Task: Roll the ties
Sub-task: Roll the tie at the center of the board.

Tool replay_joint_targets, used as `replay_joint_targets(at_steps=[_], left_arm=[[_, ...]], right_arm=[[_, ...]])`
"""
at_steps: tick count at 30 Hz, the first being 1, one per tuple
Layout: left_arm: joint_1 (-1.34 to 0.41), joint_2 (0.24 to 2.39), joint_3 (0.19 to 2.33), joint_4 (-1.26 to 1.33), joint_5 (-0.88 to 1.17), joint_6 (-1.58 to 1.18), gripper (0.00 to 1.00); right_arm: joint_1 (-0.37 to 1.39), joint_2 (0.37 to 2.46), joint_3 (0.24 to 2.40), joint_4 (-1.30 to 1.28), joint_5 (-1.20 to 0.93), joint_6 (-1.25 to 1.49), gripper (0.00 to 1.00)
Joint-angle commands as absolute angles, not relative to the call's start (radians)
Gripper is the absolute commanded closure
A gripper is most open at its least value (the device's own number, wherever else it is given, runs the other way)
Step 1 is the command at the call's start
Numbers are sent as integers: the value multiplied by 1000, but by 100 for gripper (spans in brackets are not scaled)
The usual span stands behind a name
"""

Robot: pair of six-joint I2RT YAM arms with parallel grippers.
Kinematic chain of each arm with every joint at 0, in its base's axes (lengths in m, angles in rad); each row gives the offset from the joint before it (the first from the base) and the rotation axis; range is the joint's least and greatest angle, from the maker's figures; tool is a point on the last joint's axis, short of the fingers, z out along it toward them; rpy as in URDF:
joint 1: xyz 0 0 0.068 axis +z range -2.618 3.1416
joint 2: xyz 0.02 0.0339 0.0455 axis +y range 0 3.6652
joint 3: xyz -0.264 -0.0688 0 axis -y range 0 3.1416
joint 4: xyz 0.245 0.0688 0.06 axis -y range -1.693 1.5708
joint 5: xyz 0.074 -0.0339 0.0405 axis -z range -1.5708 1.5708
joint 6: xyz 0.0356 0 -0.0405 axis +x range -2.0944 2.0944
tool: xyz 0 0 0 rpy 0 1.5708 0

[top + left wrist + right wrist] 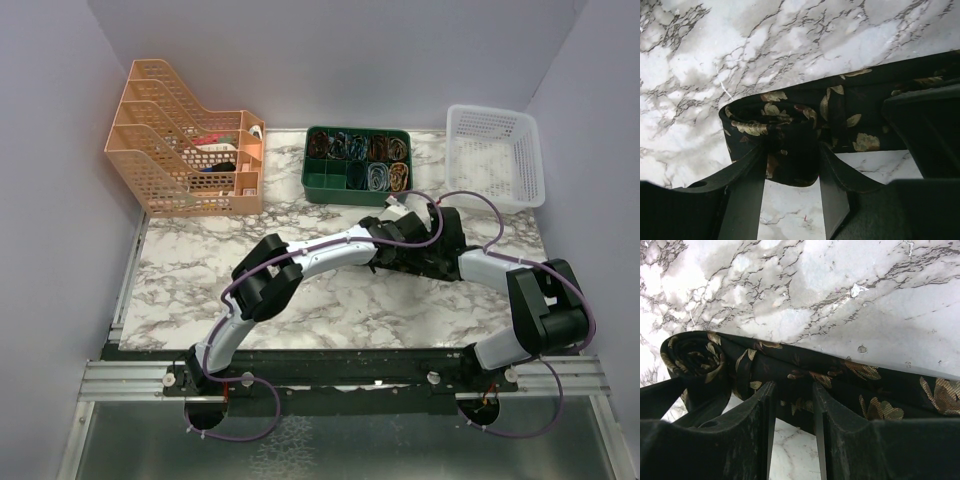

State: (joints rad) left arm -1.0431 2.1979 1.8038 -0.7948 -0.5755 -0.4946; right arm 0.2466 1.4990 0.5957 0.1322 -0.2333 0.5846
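Grey walls close round a white, grey-veined marble desk (190, 275), with an orange plastic mesh file rack (185, 140) at ten o'clock, a green compartment tray (357, 165) at twelve and a white plastic mesh basket (495, 155) at two. At the desk's middle, under both wrists, lies the long narrow black fabric necktie with tan-gold leaf flecks (850, 107). It looks light, limp and rather slick, so its coil would likely spring loose unless taken across the sides. About half open, the left hand (791, 150) flanks the coiled end; fabric fills the gap, but whether it presses I cannot tell. At the coil's three o'clock in its own view, the right hand (794, 390) is narrow, over the flat band.
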Motion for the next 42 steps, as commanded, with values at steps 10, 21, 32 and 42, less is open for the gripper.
replay_joint_targets(at_steps=[10,21,32,42], left_arm=[[-1047,2211,1753,-682,-449,-470,50],[-1046,2046,1699,-590,-478,-475,40],[-1009,1833,1500,-496,-506,-513,33],[-719,1389,940,-125,-184,-606,27]], right_arm=[[230,1462,599,71,-227,565,59],[230,1392,639,59,-315,551,55],[230,1333,629,204,-440,370,29],[252,1387,472,662,-736,-88,15]])
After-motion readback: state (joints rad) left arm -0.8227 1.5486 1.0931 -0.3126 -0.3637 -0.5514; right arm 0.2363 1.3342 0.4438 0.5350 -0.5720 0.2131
